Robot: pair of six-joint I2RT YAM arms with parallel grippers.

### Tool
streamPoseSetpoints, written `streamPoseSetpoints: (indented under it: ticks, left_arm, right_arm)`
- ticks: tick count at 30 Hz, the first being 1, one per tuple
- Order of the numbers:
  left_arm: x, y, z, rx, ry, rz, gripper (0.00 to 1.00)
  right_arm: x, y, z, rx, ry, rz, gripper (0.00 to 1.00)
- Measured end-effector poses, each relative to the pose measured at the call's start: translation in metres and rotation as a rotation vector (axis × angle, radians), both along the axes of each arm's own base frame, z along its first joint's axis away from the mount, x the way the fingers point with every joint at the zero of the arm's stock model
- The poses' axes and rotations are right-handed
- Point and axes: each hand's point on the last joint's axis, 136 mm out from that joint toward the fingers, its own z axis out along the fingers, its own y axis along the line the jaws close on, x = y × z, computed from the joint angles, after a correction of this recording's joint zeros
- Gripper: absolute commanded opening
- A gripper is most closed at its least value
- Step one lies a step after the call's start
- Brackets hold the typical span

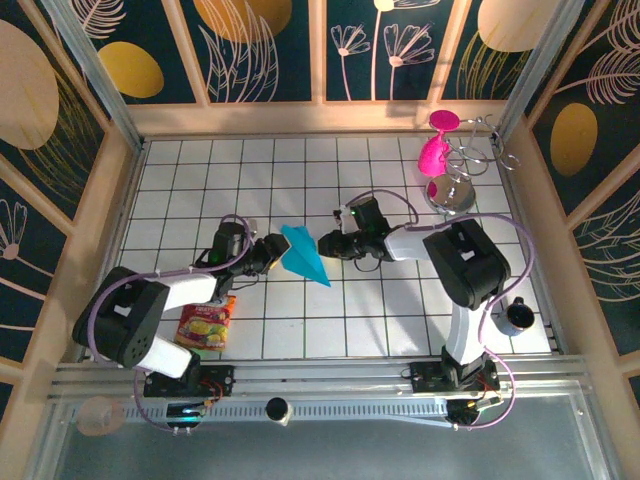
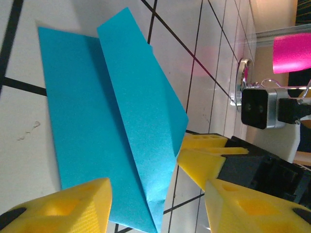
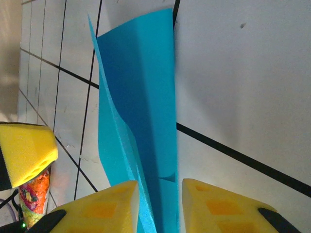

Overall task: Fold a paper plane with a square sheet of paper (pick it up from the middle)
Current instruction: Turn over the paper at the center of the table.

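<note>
The paper plane (image 1: 303, 255) lay on the tiled table (image 1: 400, 310), beyond the snack packet (image 1: 207, 325) and off to its right, already creased into a dart; its long axis ran slantwise away from the packet, wide tail at the far end and what I took for the pointed nose at the near end. The left gripper (image 1: 270, 252) sat between the packet and the plane, at the plane's packet-side edge; its jaws stood wide apart and held nothing, though in the left wrist view one end of the dart reached in between its fingers (image 2: 77, 206). The right gripper (image 1: 325, 245) faced it from the side of the plane away from the packet; its jaws were drawn narrow about a raised fold of the blue paper, which ran up between the pads (image 3: 104, 206); whether they actually pinched it I could not tell. Both grippers were about equally close, one on each long edge, so the coming move seemed to turn on working across the axis, not along it; the right arm looked better placed to hold the upright fold.
</note>
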Motion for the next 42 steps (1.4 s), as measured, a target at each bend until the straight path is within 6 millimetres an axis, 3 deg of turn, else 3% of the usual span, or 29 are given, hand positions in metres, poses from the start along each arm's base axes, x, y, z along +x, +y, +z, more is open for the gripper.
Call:
streamPoseSetpoints:
  ticks: [13, 17, 21, 25, 30, 33, 42]
  left_arm:
    - [-0.004, -0.015, -0.020, -0.025, 0.055, -0.047, 0.52]
    - [-0.004, -0.015, -0.020, -0.027, 0.054, -0.050, 0.52]
    - [-0.003, -0.015, -0.016, -0.032, 0.044, -0.050, 0.53]
    - [-0.001, -0.019, 0.010, -0.079, -0.028, -0.061, 0.59]
    - [0.000, -0.024, 0.065, -0.178, -0.188, -0.083, 0.67]
    - [-0.002, -0.027, 0.087, -0.223, -0.256, -0.099, 0.68]
    - [-0.011, -0.041, 0.107, -0.286, -0.320, -0.165, 0.62]
  right_arm:
    - [0.004, 0.012, 0.003, 0.089, -0.013, 0.069, 0.13]
    - [0.002, 0.015, 0.005, 0.109, -0.009, 0.084, 0.03]
    - [0.004, 0.019, 0.016, 0.158, -0.027, 0.092, 0.01]
    - [0.011, 0.012, 0.042, 0.225, -0.051, 0.064, 0.01]
    - [0.017, 0.007, 0.100, 0.340, -0.127, 0.037, 0.01]
    - [0.014, 0.008, 0.125, 0.403, -0.144, 0.033, 0.01]
    - [0.002, 0.006, 0.144, 0.516, -0.050, -0.004, 0.01]
